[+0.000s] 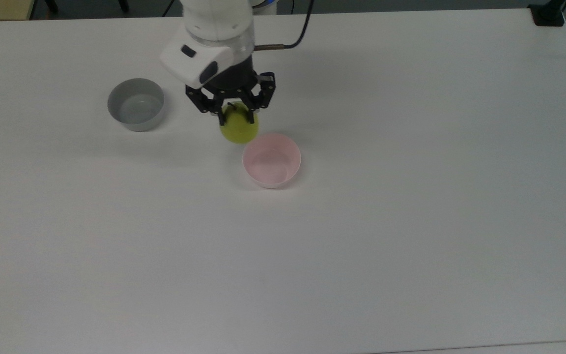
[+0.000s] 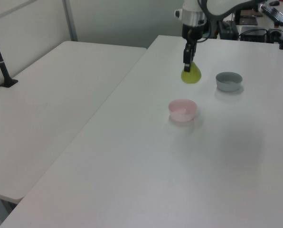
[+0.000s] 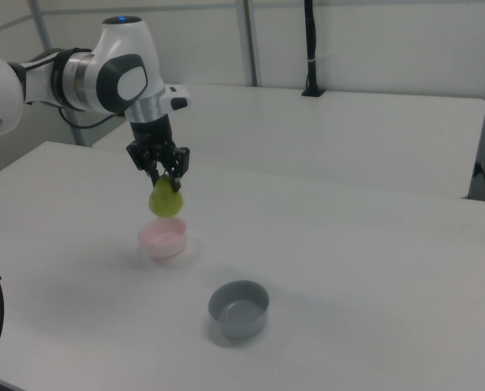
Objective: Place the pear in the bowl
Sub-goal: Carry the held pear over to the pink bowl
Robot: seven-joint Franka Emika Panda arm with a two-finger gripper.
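White table (image 1: 410,246) under even light, with a second table alongside it in the left view. On it stand the pink bowl (image 1: 271,161) and a grey bowl (image 1: 136,104), well apart. The gripper (image 1: 236,117) is clamped on the pear (image 1: 239,129), holding it by its narrow upper part so the fruit hangs below the fingers (image 3: 177,181), clear of the table. Step in hand, by my reading: the carry to the bowl, with the lift done and the release not yet made. In the top view the pear sits just beside the bowl's upper-left rim; in the right view it hangs directly above the bowl, so the true offset cannot be fixed. The next move calls for centring over the bowl, lowering, then opening the fingers.
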